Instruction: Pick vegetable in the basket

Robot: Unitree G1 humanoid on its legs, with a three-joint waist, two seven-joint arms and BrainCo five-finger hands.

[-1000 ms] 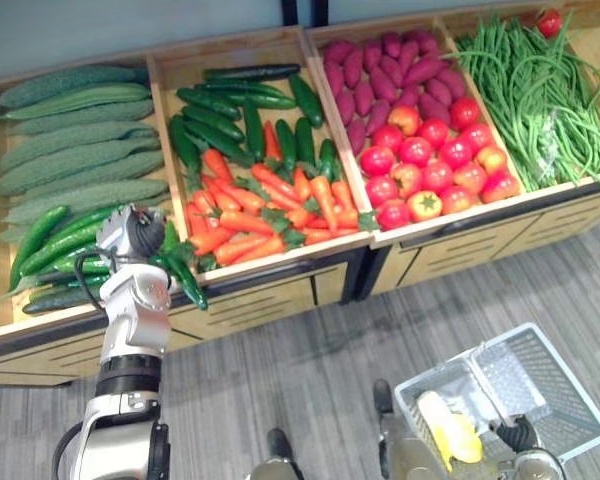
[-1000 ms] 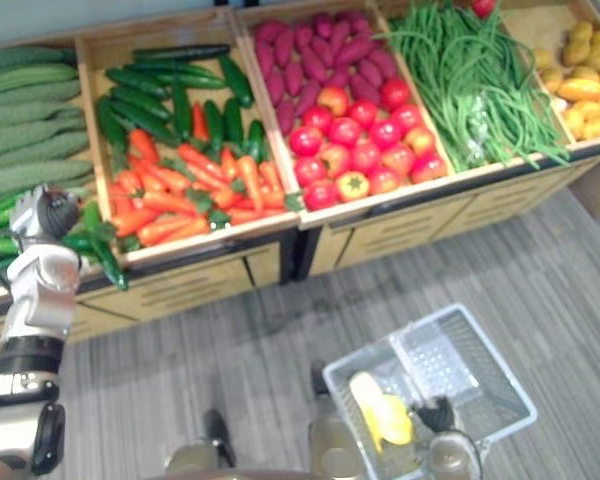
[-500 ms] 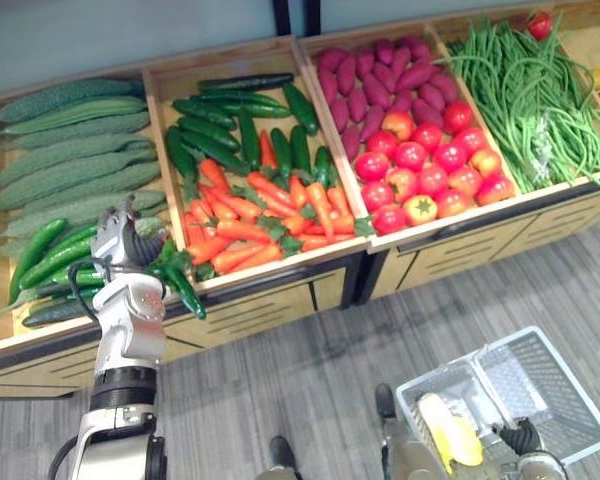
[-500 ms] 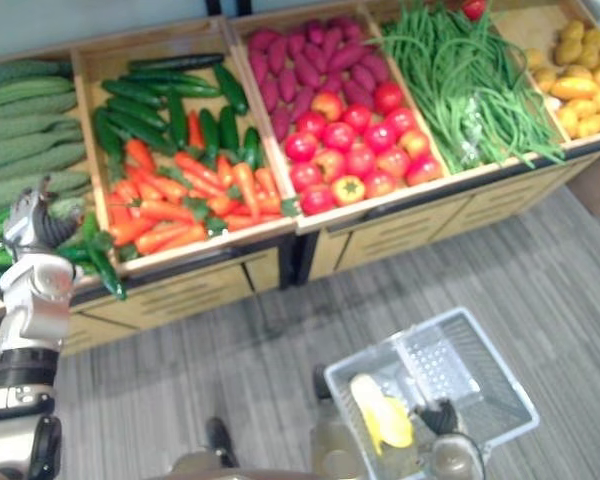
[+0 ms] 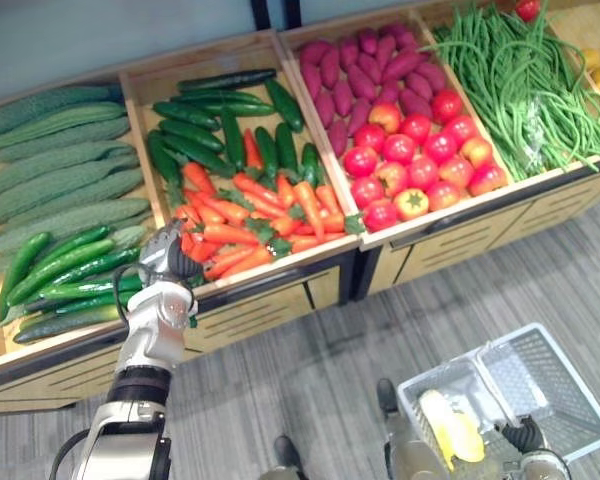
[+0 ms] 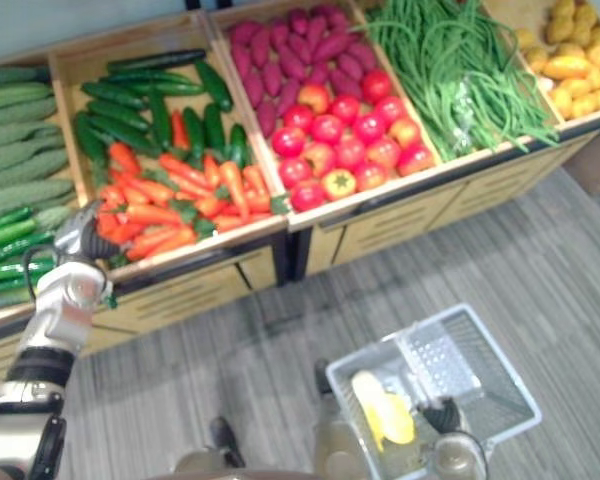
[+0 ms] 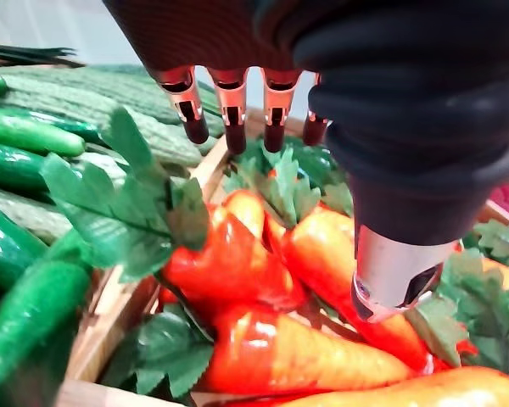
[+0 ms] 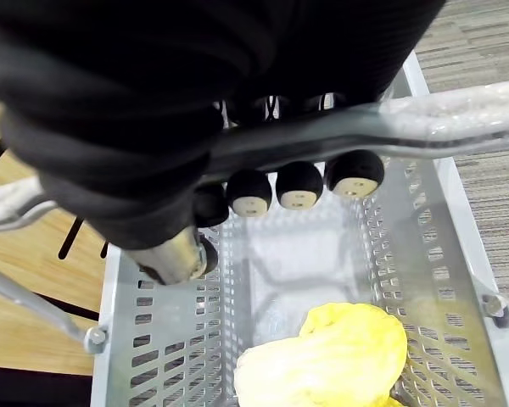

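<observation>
though open, left hand over carrots

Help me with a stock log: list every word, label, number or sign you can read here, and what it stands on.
None: no word, number, label or sign can be read in any view.
The wooden bin fronts: dark slots only, no print.
The basket: plain mesh, no tag seen.
The carrots, seen close: no sticker.
</observation>
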